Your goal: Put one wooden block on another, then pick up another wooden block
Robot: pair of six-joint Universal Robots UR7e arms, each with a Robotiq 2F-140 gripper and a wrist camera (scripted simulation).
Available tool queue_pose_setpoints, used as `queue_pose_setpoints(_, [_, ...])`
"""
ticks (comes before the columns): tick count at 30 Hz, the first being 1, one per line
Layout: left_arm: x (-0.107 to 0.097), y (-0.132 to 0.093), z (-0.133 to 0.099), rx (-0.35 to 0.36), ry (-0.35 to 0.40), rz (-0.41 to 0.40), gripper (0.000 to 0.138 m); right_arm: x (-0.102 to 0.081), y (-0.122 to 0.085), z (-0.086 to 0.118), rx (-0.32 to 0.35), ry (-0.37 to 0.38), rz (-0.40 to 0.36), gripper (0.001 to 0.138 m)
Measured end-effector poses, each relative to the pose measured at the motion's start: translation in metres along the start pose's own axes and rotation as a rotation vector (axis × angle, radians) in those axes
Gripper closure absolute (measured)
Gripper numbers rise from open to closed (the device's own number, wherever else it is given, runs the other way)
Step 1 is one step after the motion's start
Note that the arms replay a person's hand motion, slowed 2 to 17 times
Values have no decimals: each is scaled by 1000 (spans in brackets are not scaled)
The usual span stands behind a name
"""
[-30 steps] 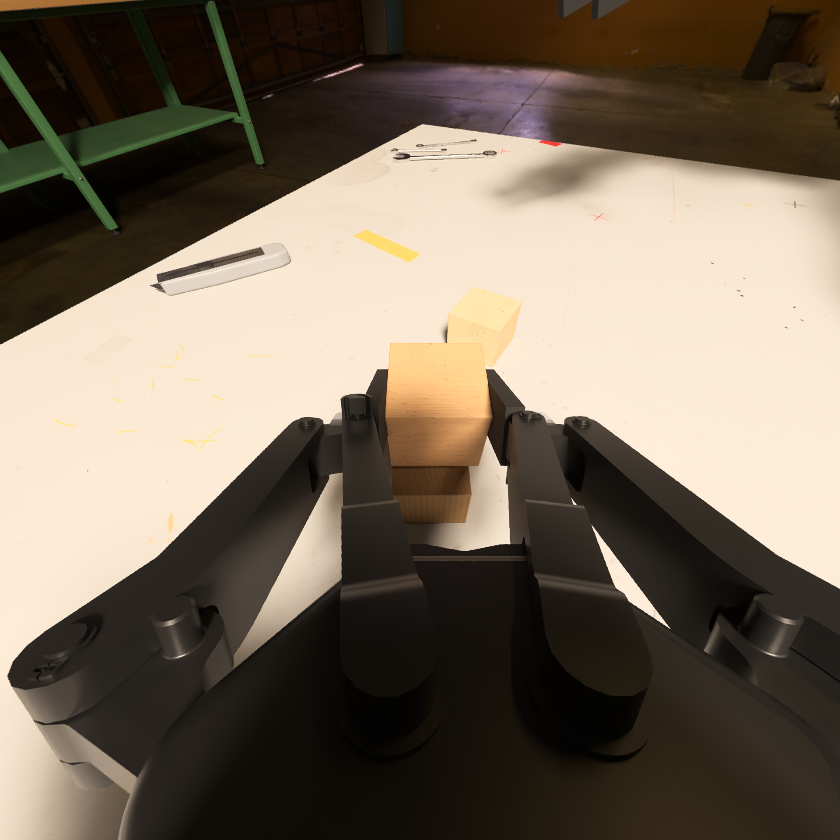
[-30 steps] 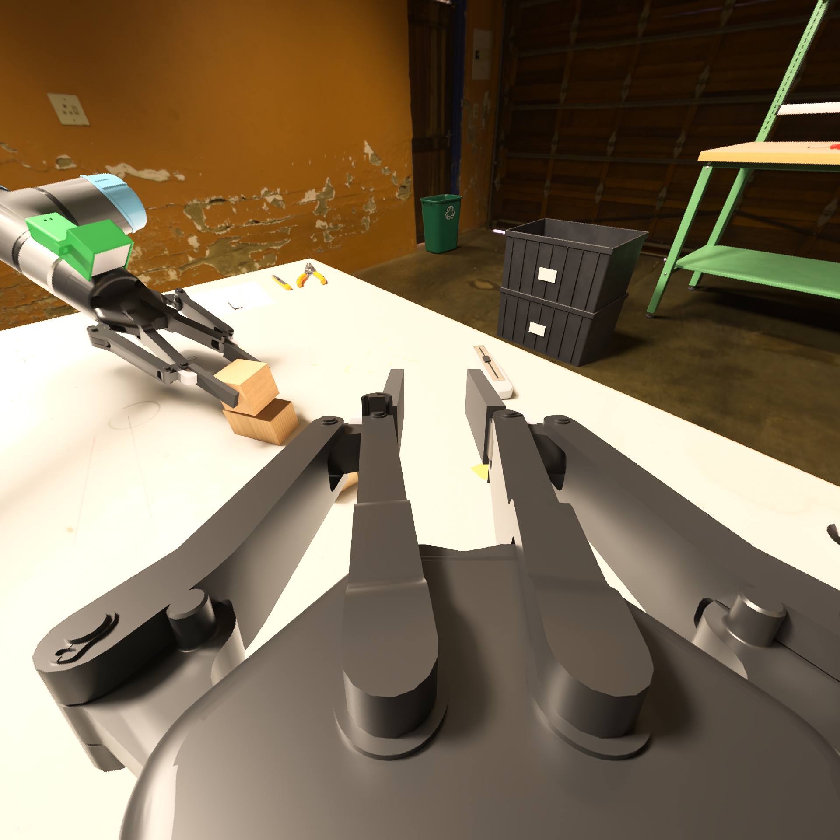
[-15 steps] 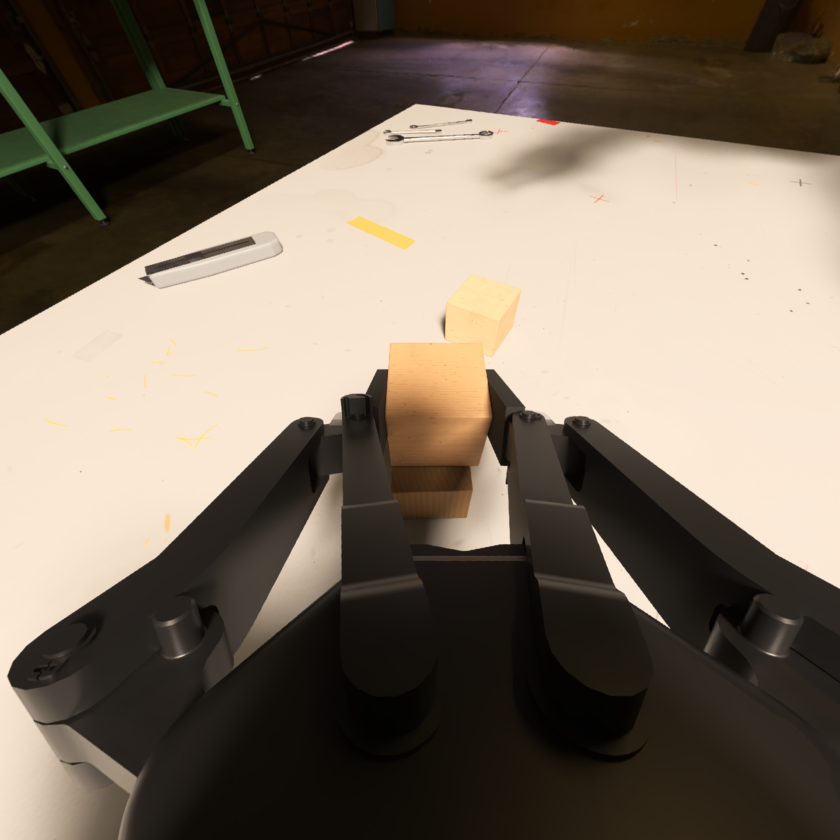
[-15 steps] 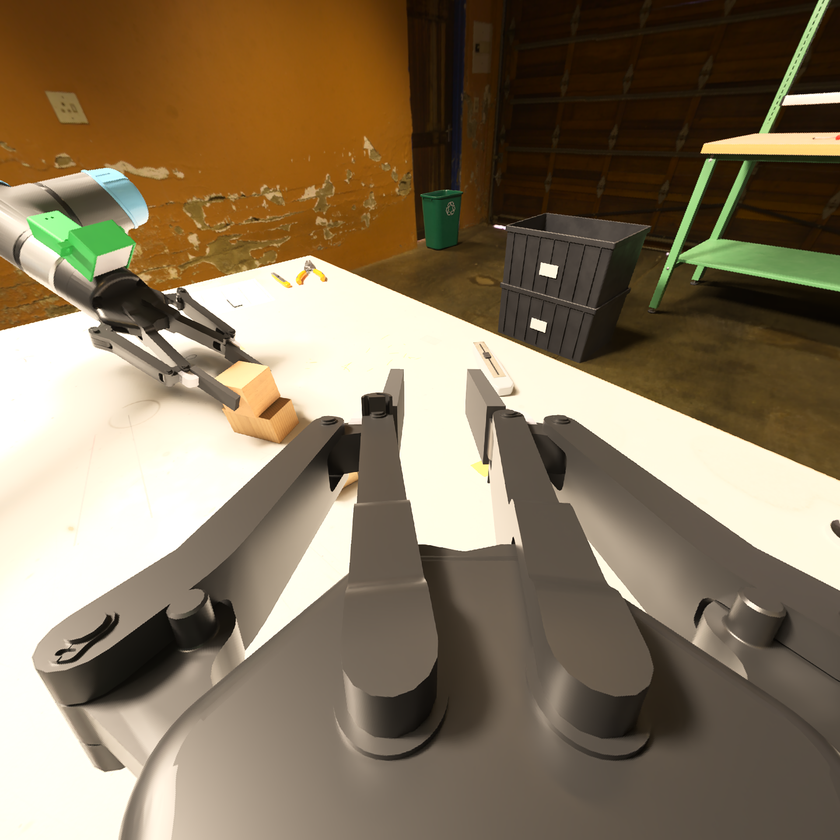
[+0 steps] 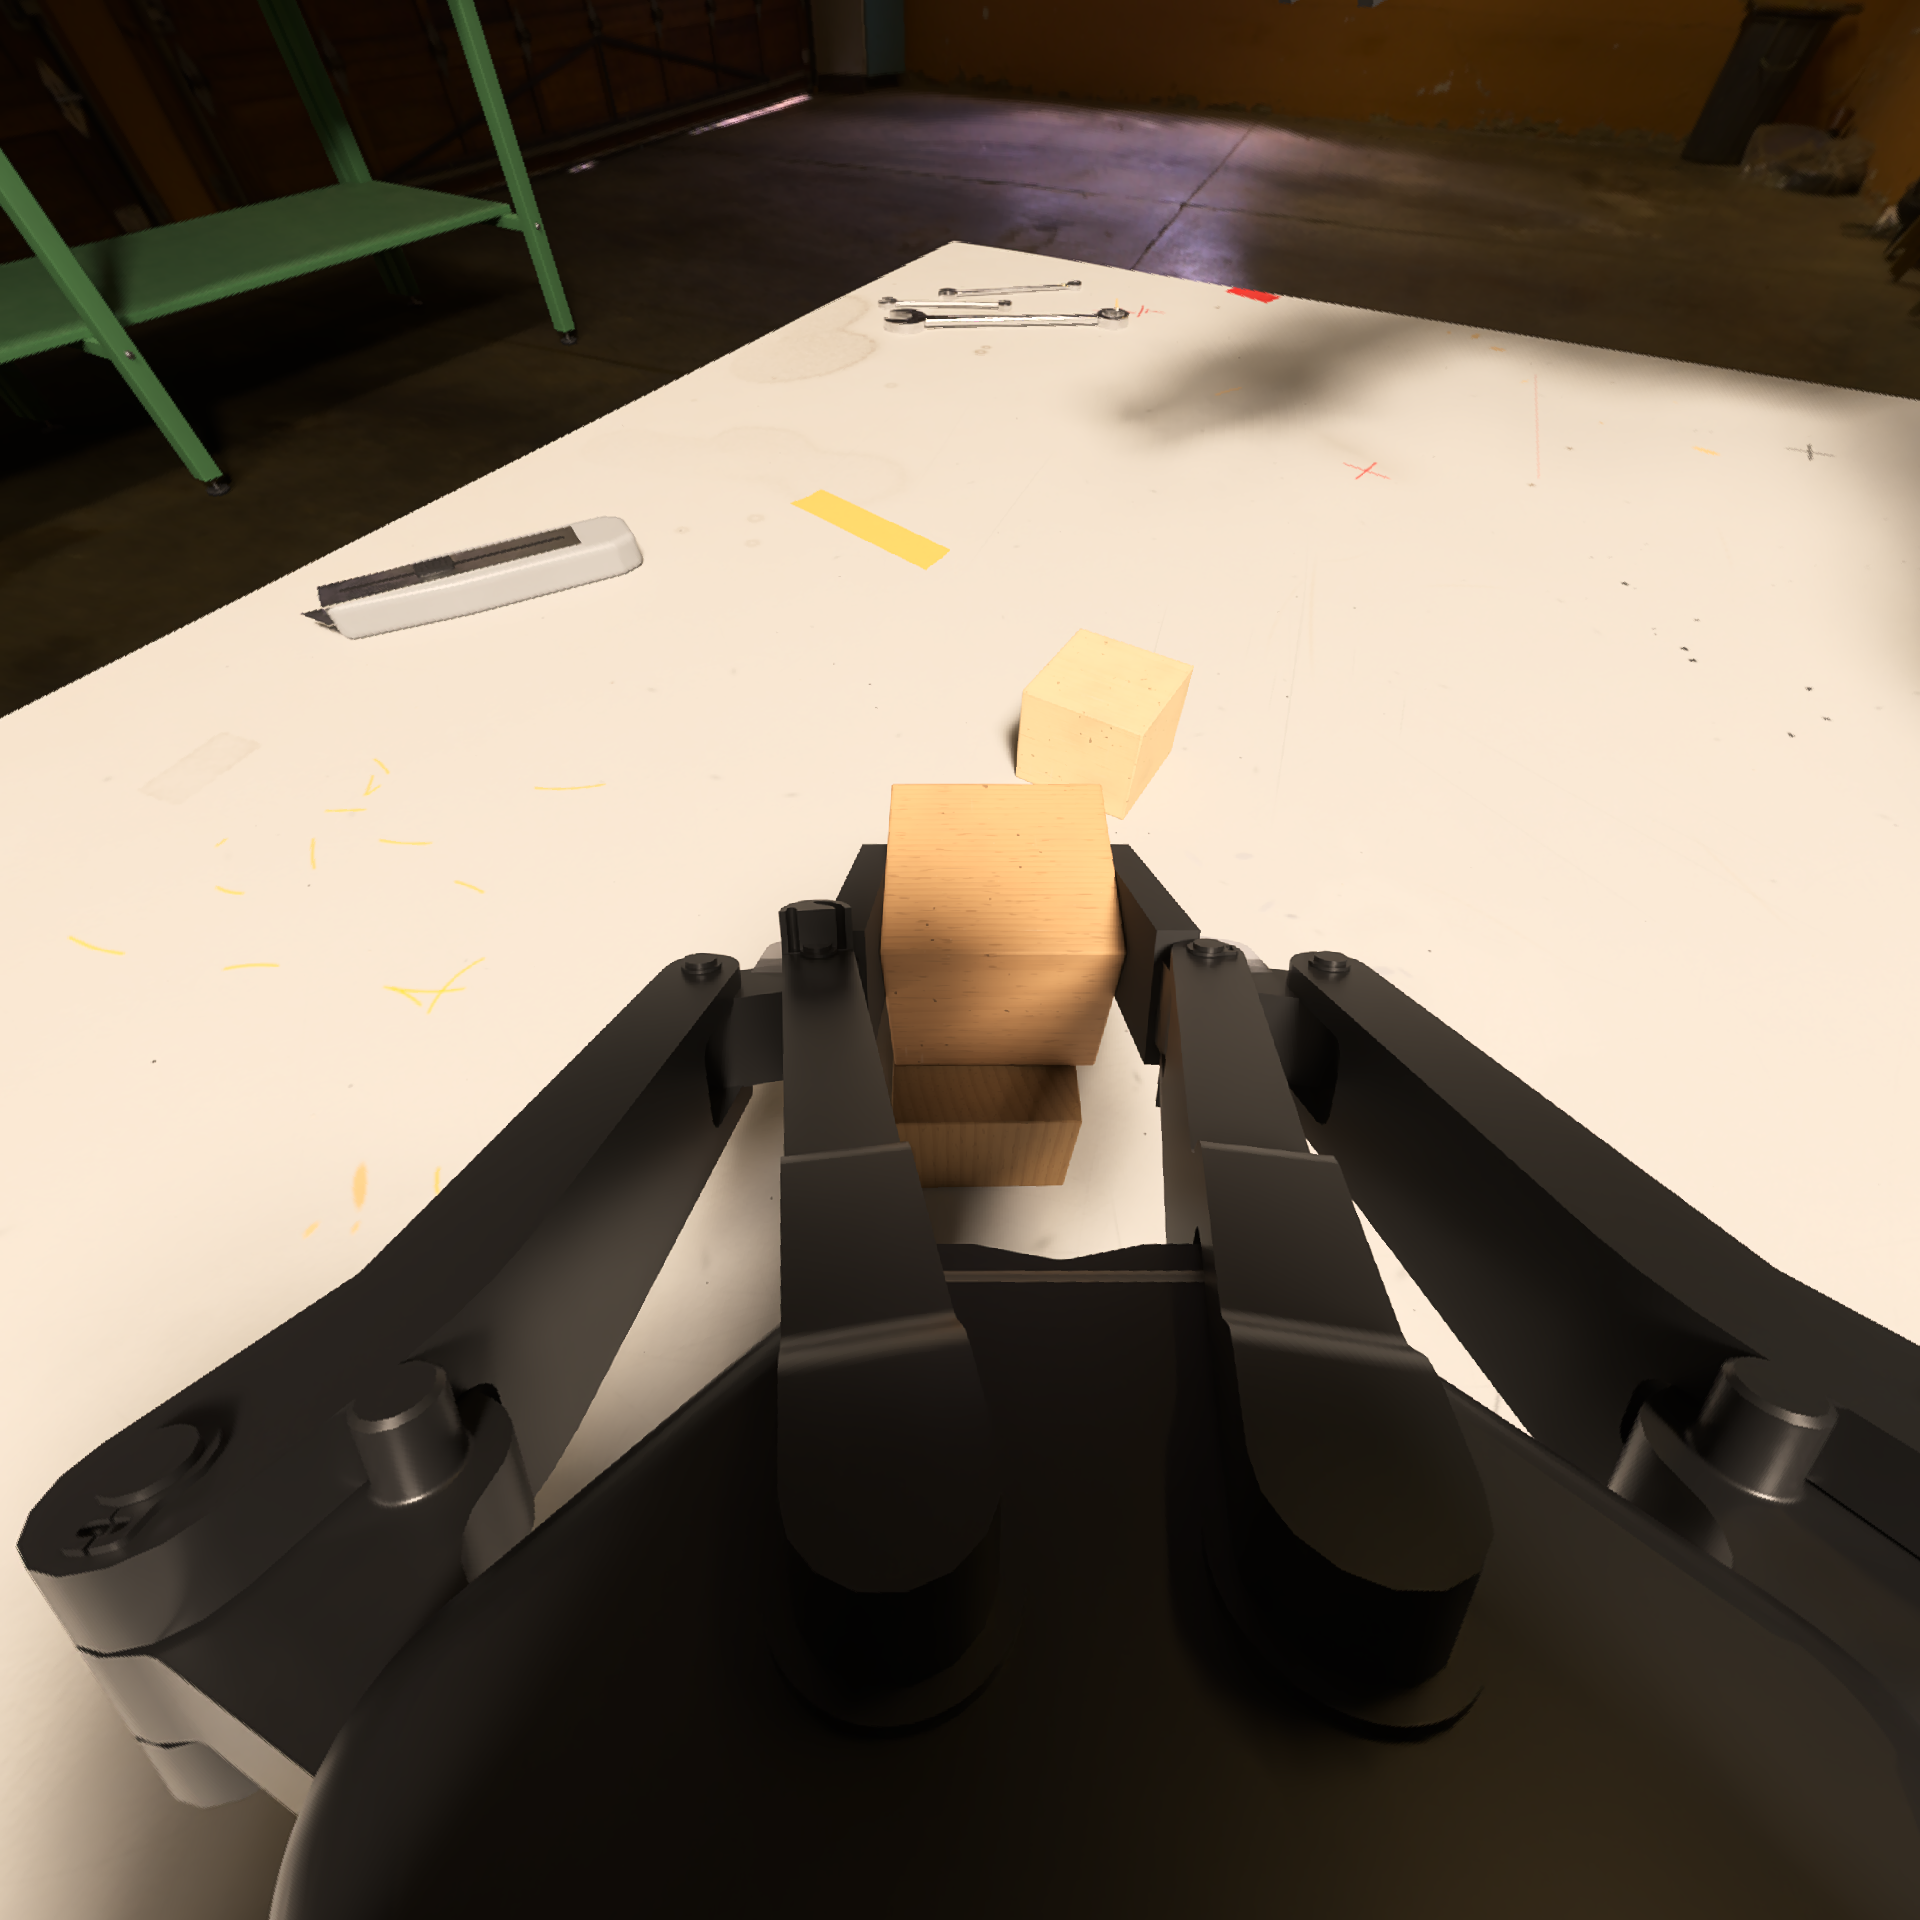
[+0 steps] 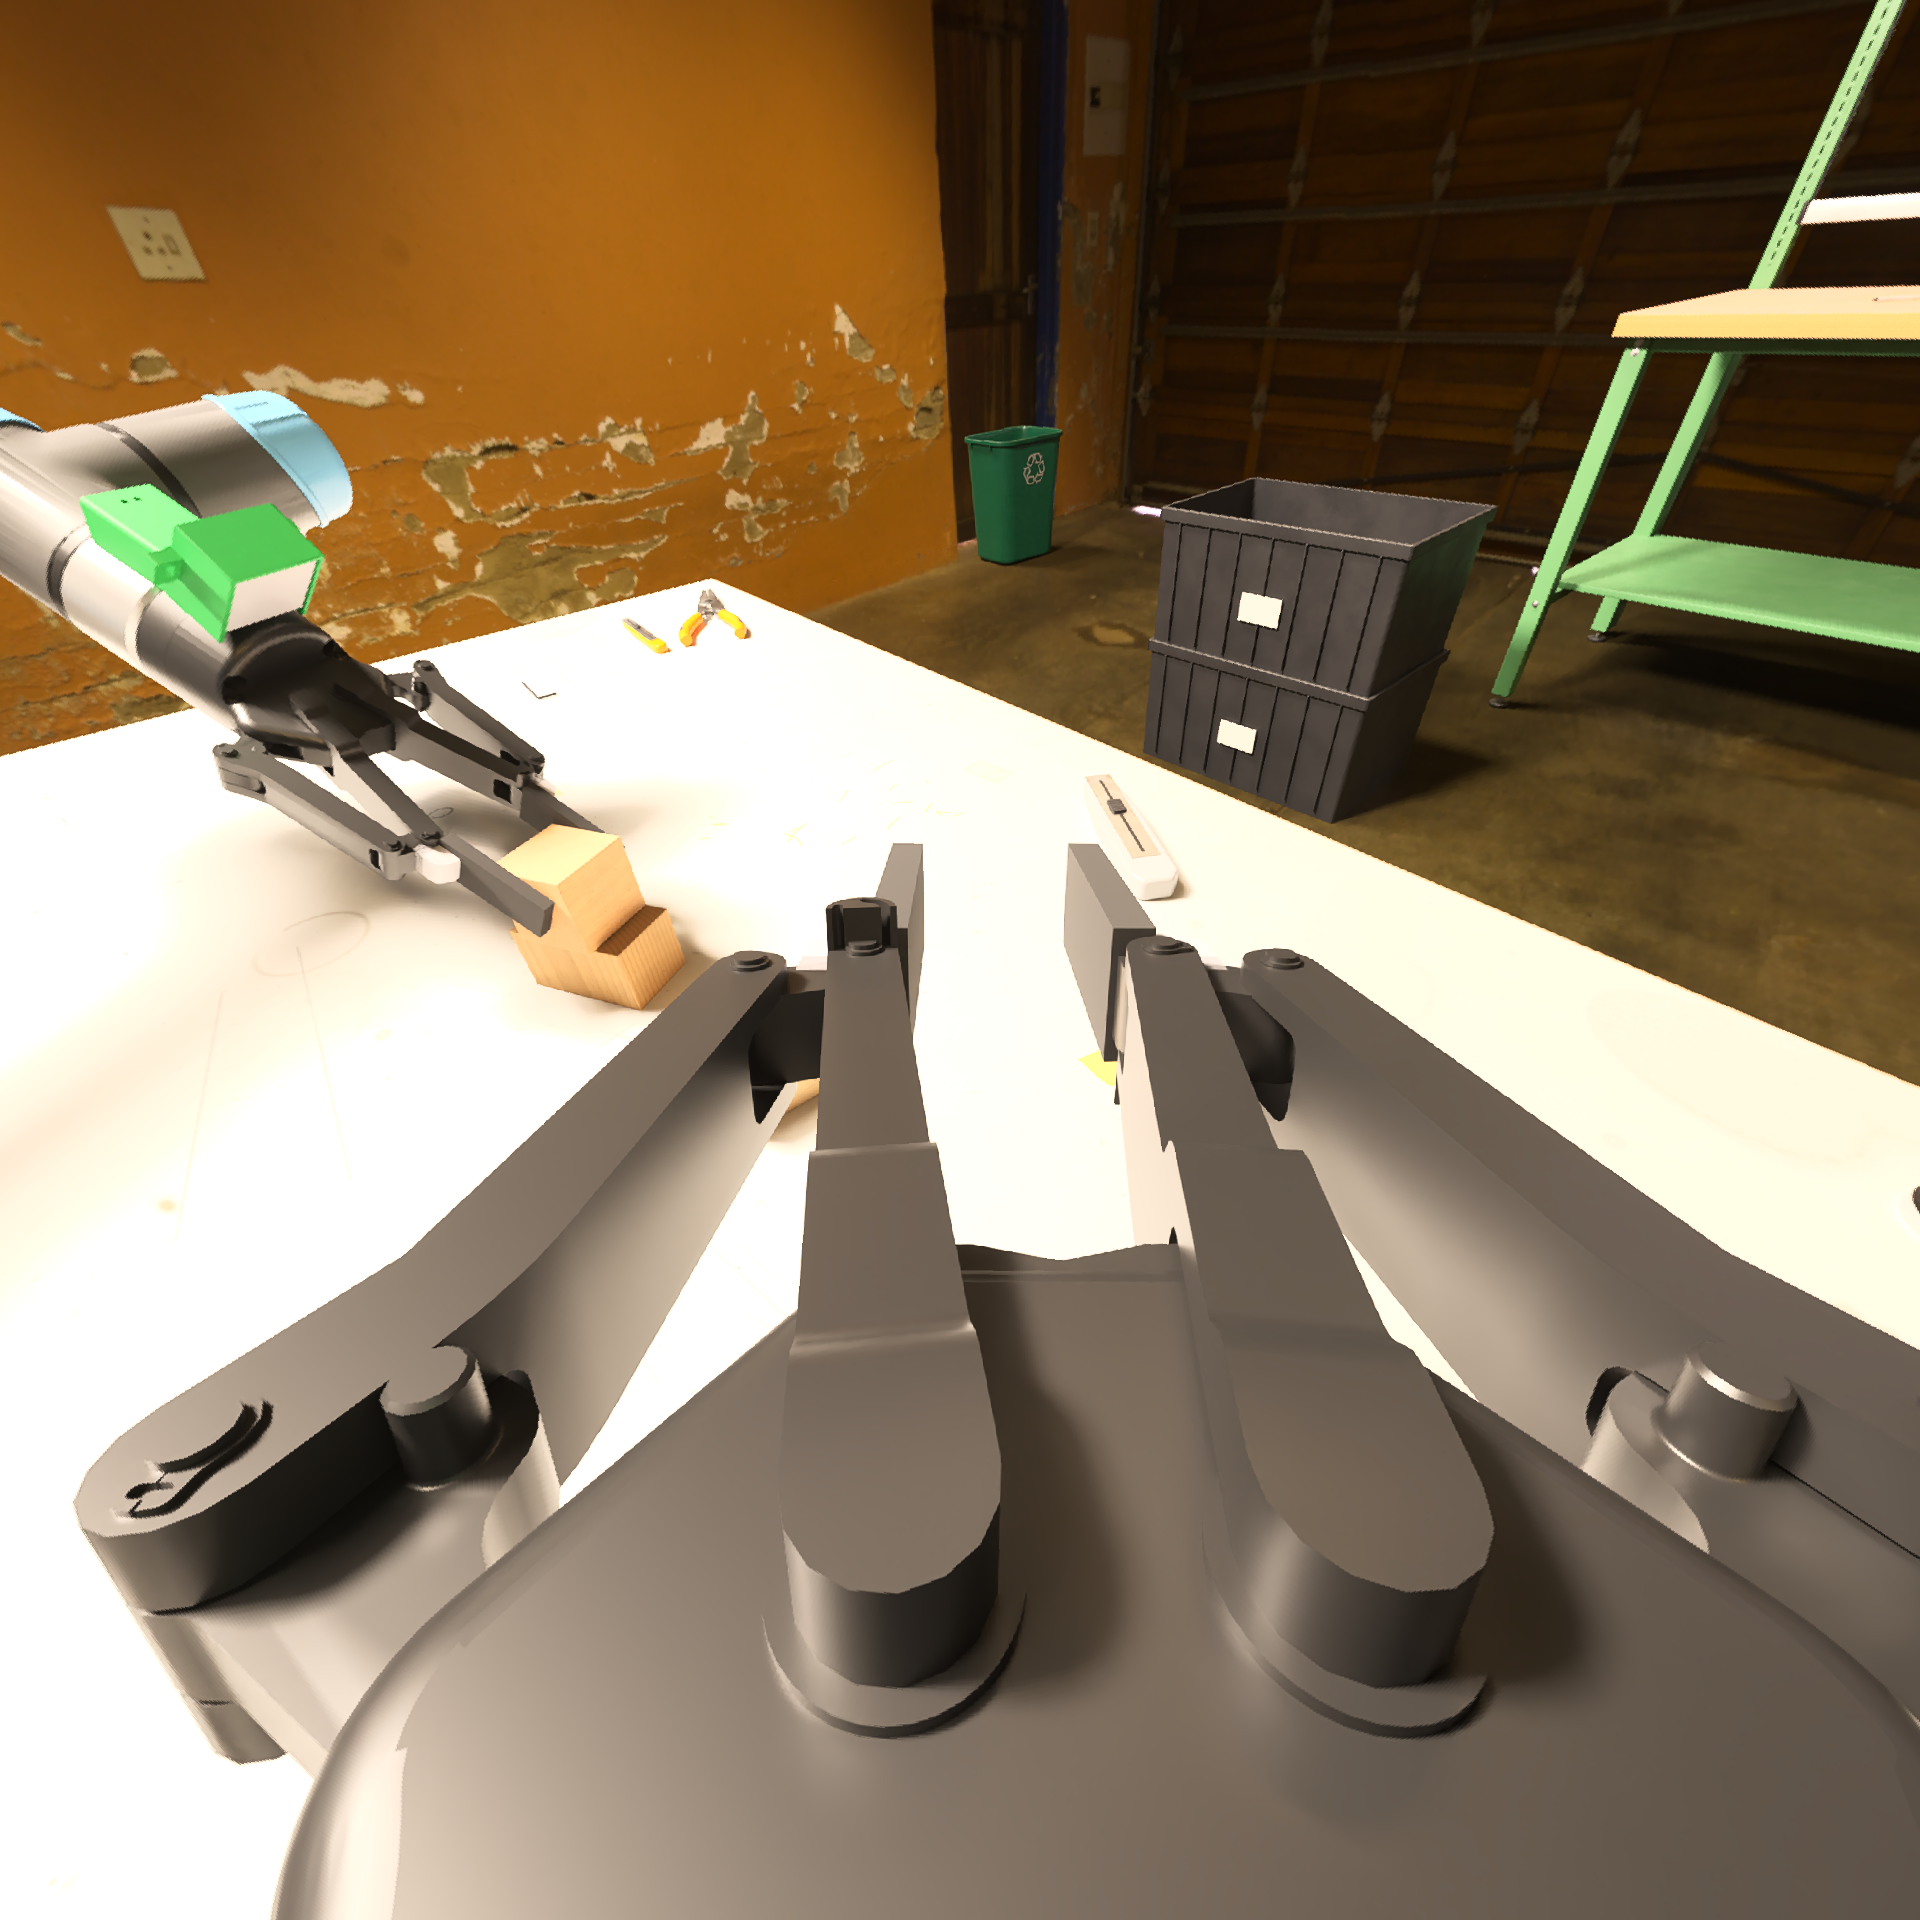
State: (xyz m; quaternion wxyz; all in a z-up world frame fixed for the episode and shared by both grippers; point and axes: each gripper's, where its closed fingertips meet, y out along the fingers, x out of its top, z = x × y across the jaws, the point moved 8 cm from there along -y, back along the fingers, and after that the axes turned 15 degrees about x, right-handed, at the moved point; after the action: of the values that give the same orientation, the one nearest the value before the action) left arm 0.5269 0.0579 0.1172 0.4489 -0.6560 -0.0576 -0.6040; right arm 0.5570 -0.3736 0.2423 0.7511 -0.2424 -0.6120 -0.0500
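The left wrist view looks closely down its fingers at the stacked blocks (image 5: 997, 935), which the right wrist view (image 6: 592, 925) sees from farther across the white table (image 6: 208, 1091).

you're looking at a matt off-white tabletop (image 5: 1455, 831), smooth but scuffed with faint yellow scratches. the upper wooden block (image 5: 997, 914) shows fine pale grain with a satin face; the lower wooden block (image 5: 982, 1127) has darker, lined end grain, and the third wooden block (image 5: 1101, 717) is paler and speckled. the left gripper (image 5: 1000, 935) looks like matt black plastic, the right gripper (image 6: 992, 925) a dull grey. the wrenches (image 5: 1003, 312) are shiny metal; the utility knife (image 5: 478, 577) is smooth white plastic.
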Motion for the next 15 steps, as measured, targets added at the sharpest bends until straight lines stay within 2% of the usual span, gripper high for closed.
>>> queue_pose_setpoints(5, [0,2,1,20,-14,4,87,-1,1,-1,2,5,6,102])
queue_pose_setpoints(6, [0,3,1,28,-16,6,84,-1,2,-1,3,6,8,102])
queue_pose_setpoints(7, [-1,5,2,40,-17,11,65,-1,2,-1,4,8,9,102])
queue_pose_setpoints(8, [-2,6,3,49,-18,15,55,-2,3,-1,5,9,11,102])
queue_pose_setpoints(15, [-4,7,2,24,-28,18,49,-3,8,-1,24,14,23,100])
